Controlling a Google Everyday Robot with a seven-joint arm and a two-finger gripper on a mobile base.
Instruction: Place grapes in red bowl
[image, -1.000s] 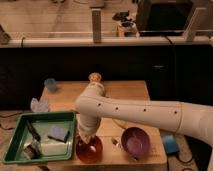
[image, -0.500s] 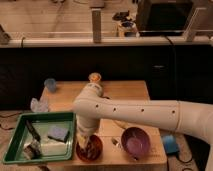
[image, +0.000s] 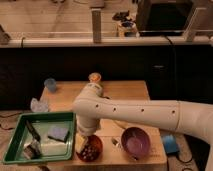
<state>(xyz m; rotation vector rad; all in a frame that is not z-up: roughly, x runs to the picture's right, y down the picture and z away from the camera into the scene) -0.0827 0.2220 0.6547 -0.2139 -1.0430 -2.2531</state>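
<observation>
Step in hand: the drop, now done. The arm reaches in from the right and bends down over the near edge of the table (image: 125, 95). The gripper (image: 86, 140) hovers well above the red bowl (image: 98, 154), on its left side. It stands open and holds nothing. How wide it stands: cannot tell, since the wrist hides it.

The grapes (image: 91, 148) show as a dark speckled cluster inside the red bowl, below the gripper. They lie free.

Judgement: task nearly done. The next move calls for a straight lift away from the bowl.

Surface: wooden table. Green tray (image: 45, 115) just left of the red bowl, purple bowl (image: 136, 142) near on the right. Blue cup (image: 50, 84) at the far left corner.

Room: dark cabinet front behind the table, with a pale counter above it.
</observation>
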